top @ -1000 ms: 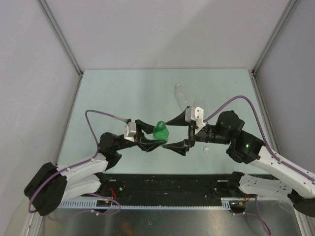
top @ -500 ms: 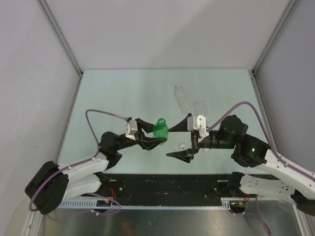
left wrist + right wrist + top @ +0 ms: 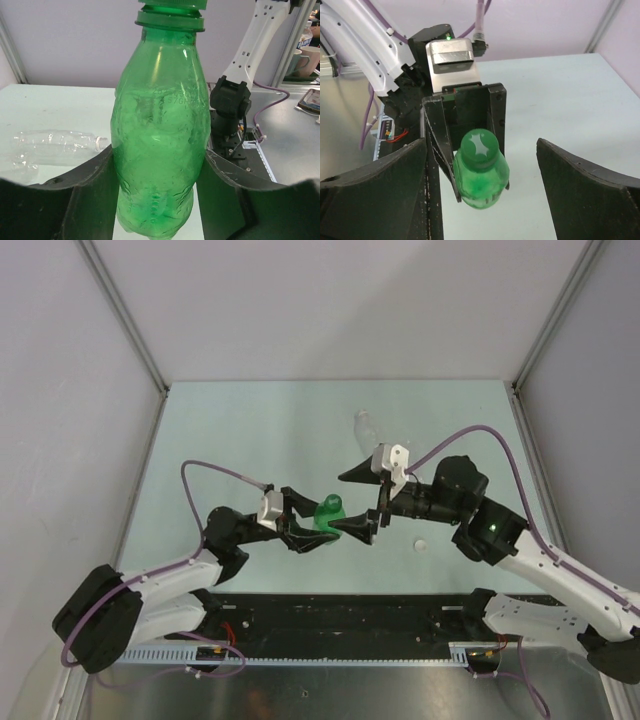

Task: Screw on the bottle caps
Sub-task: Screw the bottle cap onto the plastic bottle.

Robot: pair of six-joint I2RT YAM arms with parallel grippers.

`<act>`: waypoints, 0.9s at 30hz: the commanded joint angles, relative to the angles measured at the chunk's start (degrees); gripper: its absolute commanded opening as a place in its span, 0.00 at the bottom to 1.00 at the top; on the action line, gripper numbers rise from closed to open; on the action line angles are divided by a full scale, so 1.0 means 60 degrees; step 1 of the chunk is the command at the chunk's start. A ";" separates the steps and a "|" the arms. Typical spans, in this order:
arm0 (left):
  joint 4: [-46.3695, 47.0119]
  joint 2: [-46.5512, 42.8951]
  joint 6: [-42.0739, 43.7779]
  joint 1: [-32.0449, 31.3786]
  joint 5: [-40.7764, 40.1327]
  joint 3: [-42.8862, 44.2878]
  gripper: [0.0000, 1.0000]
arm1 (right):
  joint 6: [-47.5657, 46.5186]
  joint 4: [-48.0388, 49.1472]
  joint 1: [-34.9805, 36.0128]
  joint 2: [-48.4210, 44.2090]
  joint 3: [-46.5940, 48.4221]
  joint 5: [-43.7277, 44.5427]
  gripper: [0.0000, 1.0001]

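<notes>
Held upright between the left gripper's [image 3: 316,520] fingers, the green bottle [image 3: 160,150] is pinched around its body, near the middle of the tabletop's [image 3: 250,430] near edge. Its base is clear of the surface. A dark green cap [image 3: 479,145] is seen on its neck; in the left wrist view the cap is cut off by the frame's top edge, and how far it is threaded cannot be judged. The right gripper [image 3: 340,503] is held at cap height with its fingers spread wide, one on either side of the cap and clear of it. One white cap [image 3: 421,545] is seen further right along the near edge, just beside the right arm. A clear bottle [image 3: 370,430] lies toward the far edge, its nearer end hidden behind the right gripper.
</notes>
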 commanded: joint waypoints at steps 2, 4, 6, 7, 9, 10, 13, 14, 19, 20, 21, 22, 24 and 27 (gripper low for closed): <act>0.0220 0.0106 0.0220 0.0071 0.0147 0.0365 0.00 | 0.0121 0.1311 -0.0069 0.0460 0.0365 -0.1104 0.96; 0.0226 0.0142 0.0195 0.0065 0.0068 0.0370 0.00 | 0.0137 0.1438 -0.0061 0.0573 0.0365 -0.1545 0.97; 0.0227 0.0151 0.0164 0.0067 -0.0051 0.0372 0.00 | 0.0148 0.1426 -0.0044 0.0645 0.0365 -0.1949 0.97; 0.0227 0.0133 0.0158 0.0063 -0.0122 0.0357 0.00 | 0.0130 0.1370 -0.0036 0.0661 0.0365 -0.2123 0.96; 0.0217 0.0082 0.0165 0.0071 -0.0227 0.0332 0.00 | 0.0110 0.1255 -0.0031 0.0678 0.0365 -0.2342 0.96; 0.0222 0.0062 0.0166 0.0072 -0.0261 0.0315 0.00 | 0.0111 0.1211 -0.0022 0.0678 0.0365 -0.2408 0.96; 0.0225 0.0020 0.0157 0.0066 -0.0401 0.0290 0.00 | 0.0118 0.1173 0.0012 0.0658 0.0354 -0.2605 0.96; 0.0219 0.0016 0.0155 0.0069 -0.0459 0.0287 0.00 | 0.0123 0.1170 0.0028 0.0654 0.0352 -0.2693 0.96; 0.0227 -0.0001 0.0094 0.0059 -0.0663 0.0272 0.00 | 0.0148 0.1021 0.0048 0.0638 0.0361 -0.2922 0.95; 0.0220 -0.0002 0.0080 0.0066 -0.0736 0.0263 0.00 | 0.0152 0.0933 0.0053 0.0614 0.0363 -0.2932 0.95; 0.0224 -0.0017 0.0050 0.0062 -0.0823 0.0259 0.00 | 0.0169 0.0882 0.0056 0.0588 0.0357 -0.2952 0.95; 0.0226 -0.0032 0.0036 0.0075 -0.0911 0.0242 0.00 | 0.0185 0.0820 0.0065 0.0560 0.0353 -0.2969 0.95; 0.0227 -0.0076 0.0007 0.0085 -0.1113 0.0193 0.00 | 0.0252 0.0704 0.0079 0.0466 0.0358 -0.2953 0.95; 0.0226 -0.0184 -0.0043 0.0117 -0.1390 0.0119 0.00 | 0.0278 0.0465 0.0085 0.0298 0.0355 -0.2898 0.95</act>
